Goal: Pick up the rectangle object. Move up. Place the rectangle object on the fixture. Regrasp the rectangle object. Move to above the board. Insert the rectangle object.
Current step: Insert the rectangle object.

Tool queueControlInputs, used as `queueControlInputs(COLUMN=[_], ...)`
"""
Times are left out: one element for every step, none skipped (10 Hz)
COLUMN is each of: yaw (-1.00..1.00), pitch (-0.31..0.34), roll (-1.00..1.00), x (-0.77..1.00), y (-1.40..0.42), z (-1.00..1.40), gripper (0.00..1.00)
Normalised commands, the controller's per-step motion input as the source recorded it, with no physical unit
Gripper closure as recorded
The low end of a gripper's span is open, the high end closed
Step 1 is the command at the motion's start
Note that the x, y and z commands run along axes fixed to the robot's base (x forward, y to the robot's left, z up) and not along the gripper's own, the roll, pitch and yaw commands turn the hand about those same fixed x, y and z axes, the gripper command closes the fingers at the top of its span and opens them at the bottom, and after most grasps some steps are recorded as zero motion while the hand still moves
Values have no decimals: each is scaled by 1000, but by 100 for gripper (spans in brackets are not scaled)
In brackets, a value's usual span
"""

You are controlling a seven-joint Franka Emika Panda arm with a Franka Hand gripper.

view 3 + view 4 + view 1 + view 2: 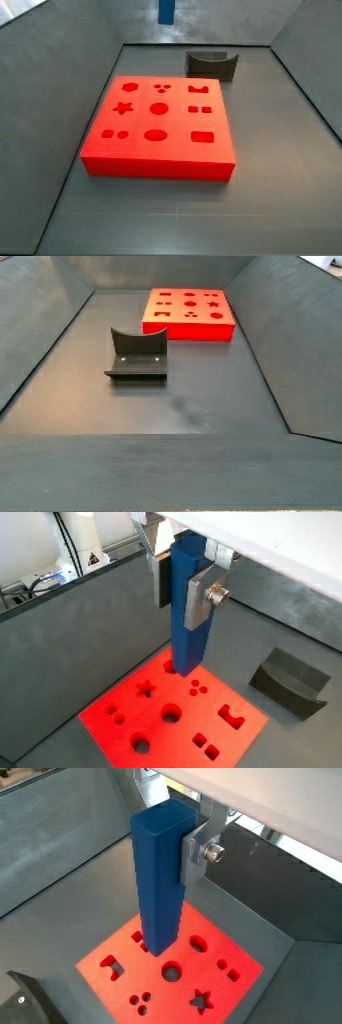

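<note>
My claw, the two-finger gripper [187, 587], hangs high above the bin, its flat silver plates closed onto the upper part of the slim, matte blue rectangular bar [189, 612], which points straight down. In both wrist views the bar's lower end is in the air above the big flat red-orange board [127, 727], clear of its surface. From these angles I cannot tell which hole the end is lined up with.

The board's shaped holes all read as empty: a star, round holes, ovals, squares and rectangles. The dark grey walled bin [287, 130] holds only the board and the small dark grey fixture [211, 64], whose curved notch also holds nothing.

In a side view I see only the bar's lower tip [166, 11] at the top edge of the frame, with no gripper showing. In a side view from the opposite end, the fixture [136, 354] sits in the middle of the floor, the board [189, 311] lies beyond it near the far wall, and neither bar nor gripper appears. The wrist views alone show the grip, one silver finger [201, 848] with its screw pressed flat against the bar's side [163, 878].

The fixture stands near the board, apart from it, and nothing lies between the bar and the board.
</note>
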Motion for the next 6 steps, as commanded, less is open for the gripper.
queueControlInputs(yaw=[0,-46,-671,-957,-1000,-1000], pitch=[-7,0,9,0,0,0], roll=[-3,0,41,29,0,0], x=[0,0,80,0,0,0], y=[17,0,-211,-157,-60,-34], z=[0,-14,-200,-234,-337,-371], gripper=[100,100,100,100,100,100])
